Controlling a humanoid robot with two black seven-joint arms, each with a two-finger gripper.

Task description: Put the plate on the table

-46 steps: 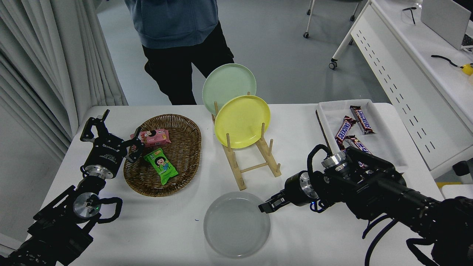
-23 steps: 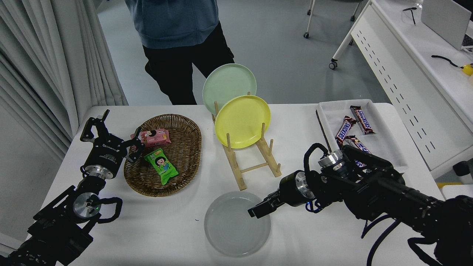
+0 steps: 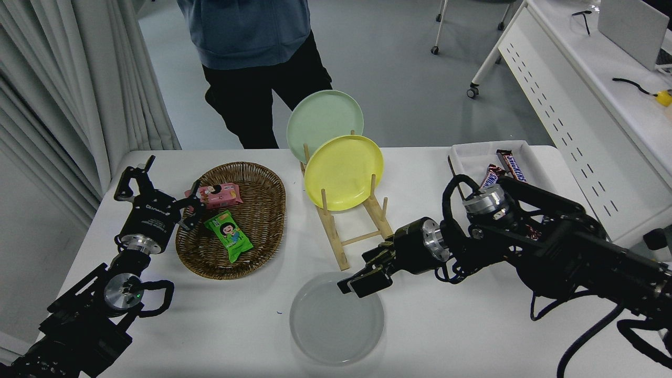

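Note:
The light grey plate lies flat on the white table, near its front edge, below the wooden rack. My right gripper hangs over the plate's far rim, open and holding nothing; I cannot tell if it touches the rim. Its arm comes in from the right edge. My left gripper is parked at the left beside the wicker basket, open and empty.
A wooden rack holds a yellow plate and a pale green plate upright. A wicker basket holds snack packs. A white tray with chocolate bars stands behind my right arm. A person stands at the far side.
My right gripper has moved left from beside the plate's right rim to over its far rim, and has risen clearly. The grey plate has stayed flat in place.

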